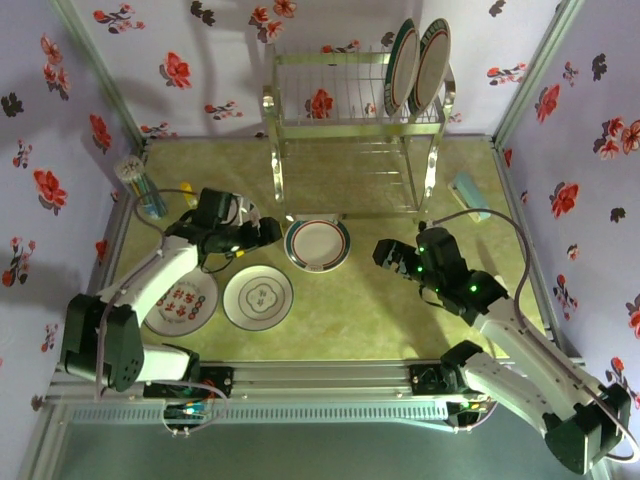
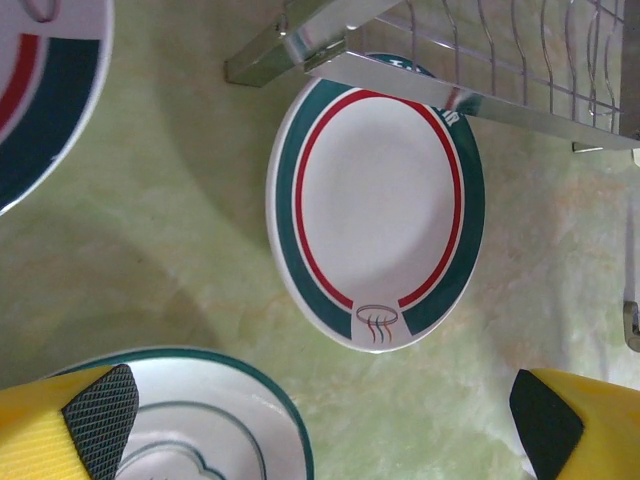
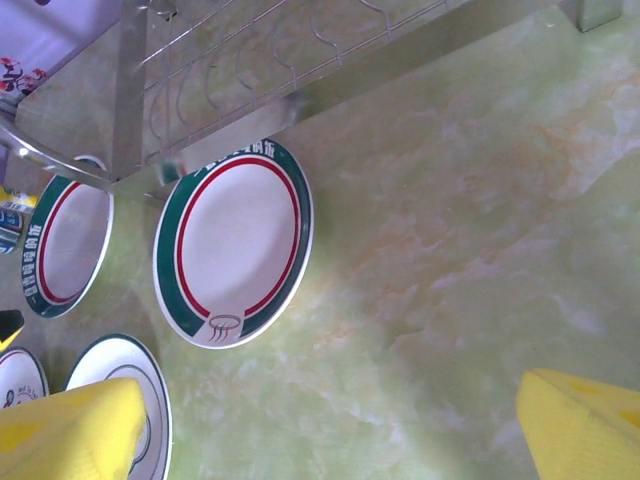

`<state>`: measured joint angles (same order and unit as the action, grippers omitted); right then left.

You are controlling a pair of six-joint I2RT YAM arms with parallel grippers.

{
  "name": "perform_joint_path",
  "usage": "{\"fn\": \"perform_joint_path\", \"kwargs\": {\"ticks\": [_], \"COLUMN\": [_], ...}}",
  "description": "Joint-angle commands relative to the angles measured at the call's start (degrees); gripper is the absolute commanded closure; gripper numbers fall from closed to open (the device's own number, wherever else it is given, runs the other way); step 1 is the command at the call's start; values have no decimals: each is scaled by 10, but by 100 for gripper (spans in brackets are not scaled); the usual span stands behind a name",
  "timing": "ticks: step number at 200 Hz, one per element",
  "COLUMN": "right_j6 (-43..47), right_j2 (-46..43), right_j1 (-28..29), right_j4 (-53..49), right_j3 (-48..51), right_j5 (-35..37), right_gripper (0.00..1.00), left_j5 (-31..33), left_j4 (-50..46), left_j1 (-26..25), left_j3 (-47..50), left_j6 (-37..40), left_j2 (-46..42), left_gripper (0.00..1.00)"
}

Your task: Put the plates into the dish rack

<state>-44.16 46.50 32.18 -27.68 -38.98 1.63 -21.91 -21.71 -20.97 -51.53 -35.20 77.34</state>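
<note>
The dish rack stands at the back centre with two green-rimmed plates upright at its right end. A green-and-red rimmed plate lies flat in front of the rack. My left gripper hovers open just left of it, and my right gripper is open to its right. The left wrist view has that plate beyond the open gripper, and a second banded plate at top left. The plain motif plate and the red-patterned plate lie near the front left.
A bundle of utensils in a holder sits at the far left, and a light-blue object at the far right. Floral walls enclose the table. The rack's legs stand behind the flat plate. Open tabletop lies front right.
</note>
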Motion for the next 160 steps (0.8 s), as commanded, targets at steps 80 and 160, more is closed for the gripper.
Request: {"fn": "perform_joint_path", "kwargs": {"ticks": [80, 160], "right_j6": [-8, -12], "right_j2": [5, -4], "right_j1": [-23, -29], "right_j4": [-7, -17], "right_j3": [7, 13], "right_j5": [-16, -13], "right_gripper": [4, 4], "left_j5": [-51, -54], "left_j4": [115, 161], "left_j1": [-14, -17], "left_j3": [10, -5], "left_j6": [0, -28], "left_j2": [108, 180], "left_gripper": [4, 14]}}
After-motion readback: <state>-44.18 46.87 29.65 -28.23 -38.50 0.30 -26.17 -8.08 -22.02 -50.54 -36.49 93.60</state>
